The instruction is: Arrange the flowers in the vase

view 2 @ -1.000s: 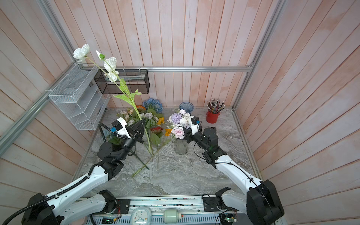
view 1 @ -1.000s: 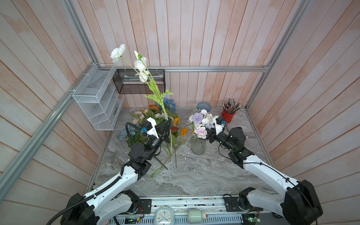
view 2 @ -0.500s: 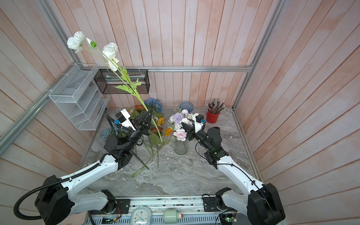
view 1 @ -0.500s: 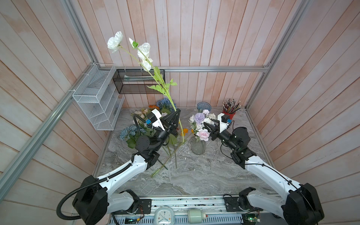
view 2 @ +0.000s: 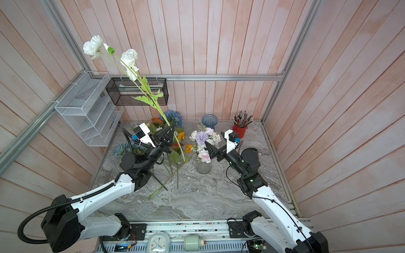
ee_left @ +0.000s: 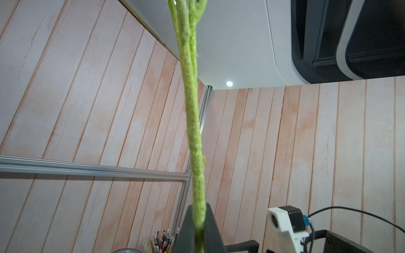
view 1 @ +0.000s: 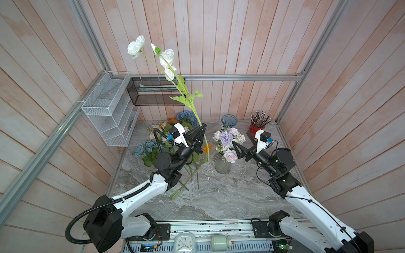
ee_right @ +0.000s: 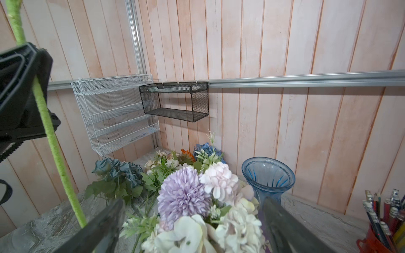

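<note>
Flowers [view 1: 228, 140] crowd the vase [view 1: 222, 167] mid-frame in a top view, so my left hand [view 1: 203, 126], clamped on the white poppy stem [view 1: 192, 107] rising toward upper left, should lower its foot into a gap while my right hand [view 1: 240, 138], spread wide and empty, steadies the bunch.

Bright even light, small ceiling lamp [ee_left: 229, 83], soft shadows, wide-angle bowing at edges, nearest blooms [ee_right: 190, 232] blurred.

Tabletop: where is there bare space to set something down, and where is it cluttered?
Bare: the near strip of tabletop, between the clear vase and the front rail. Crowded: the far left, heaped with loose flowers, and the back, with the blue vase and pencil pot.
</note>
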Robot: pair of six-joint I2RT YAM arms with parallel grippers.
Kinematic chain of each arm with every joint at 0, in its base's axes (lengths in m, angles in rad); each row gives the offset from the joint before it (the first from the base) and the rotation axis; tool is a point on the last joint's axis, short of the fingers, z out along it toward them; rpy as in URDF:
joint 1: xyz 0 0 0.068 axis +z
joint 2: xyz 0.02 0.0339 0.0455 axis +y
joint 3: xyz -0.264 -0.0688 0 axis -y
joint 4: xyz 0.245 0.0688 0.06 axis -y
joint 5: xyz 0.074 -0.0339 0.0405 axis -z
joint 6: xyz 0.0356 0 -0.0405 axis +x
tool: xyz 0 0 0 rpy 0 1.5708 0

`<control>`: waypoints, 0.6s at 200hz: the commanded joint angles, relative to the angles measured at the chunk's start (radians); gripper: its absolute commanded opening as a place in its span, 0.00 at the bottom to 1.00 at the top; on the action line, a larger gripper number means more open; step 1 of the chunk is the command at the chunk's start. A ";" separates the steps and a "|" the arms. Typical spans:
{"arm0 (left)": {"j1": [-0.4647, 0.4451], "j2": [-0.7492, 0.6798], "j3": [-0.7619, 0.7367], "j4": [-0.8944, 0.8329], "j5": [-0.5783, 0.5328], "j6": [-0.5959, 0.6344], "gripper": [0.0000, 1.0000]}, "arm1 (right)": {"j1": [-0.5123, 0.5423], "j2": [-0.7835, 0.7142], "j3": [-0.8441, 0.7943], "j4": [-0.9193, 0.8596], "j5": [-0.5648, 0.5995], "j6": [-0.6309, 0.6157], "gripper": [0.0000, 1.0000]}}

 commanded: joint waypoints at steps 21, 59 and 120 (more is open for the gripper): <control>-0.002 -0.032 -0.033 -0.032 -0.046 0.036 0.00 | 0.016 -0.089 -0.112 -0.142 0.028 0.072 0.98; -0.002 -0.026 -0.032 -0.042 -0.045 0.036 0.00 | 0.101 -0.164 -0.265 -0.073 0.098 0.063 0.98; -0.002 -0.021 -0.020 -0.057 -0.042 0.049 0.00 | 0.187 -0.128 -0.365 0.066 0.173 -0.003 0.98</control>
